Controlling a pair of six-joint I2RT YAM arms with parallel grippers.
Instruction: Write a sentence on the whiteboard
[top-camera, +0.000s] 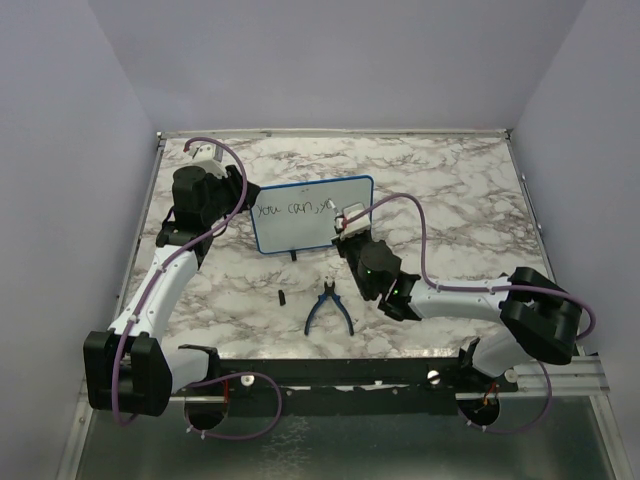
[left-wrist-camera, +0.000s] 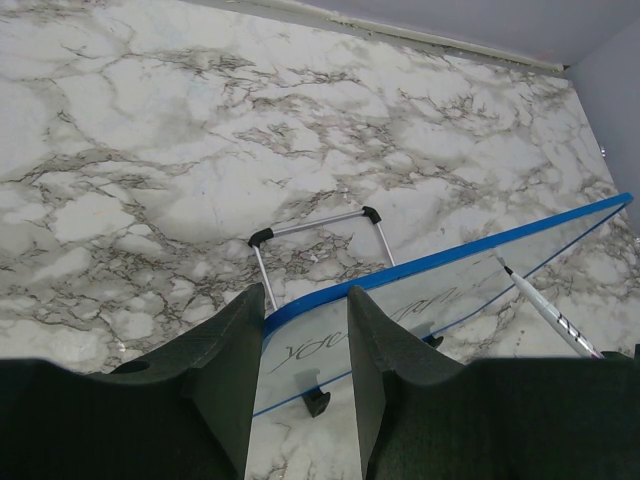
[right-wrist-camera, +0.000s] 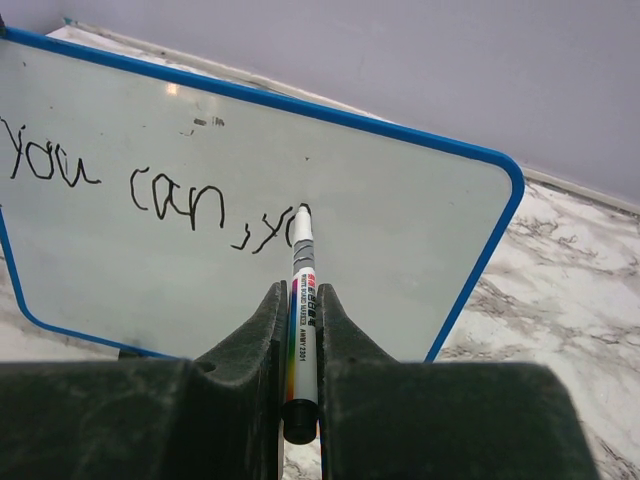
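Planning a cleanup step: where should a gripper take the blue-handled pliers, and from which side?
Come straight down: the pliers lie flat on the table, black nose pointing toward the whiteboard. Pinch across both blue handles just behind the pivot, where they run close together; toward the near edge they splay, likely too wide.

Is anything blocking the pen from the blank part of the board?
Nothing visible. The marker in the right gripper has its tip at the whiteboard, by the sentence's last letters; rightward the surface is bare up to the frame.
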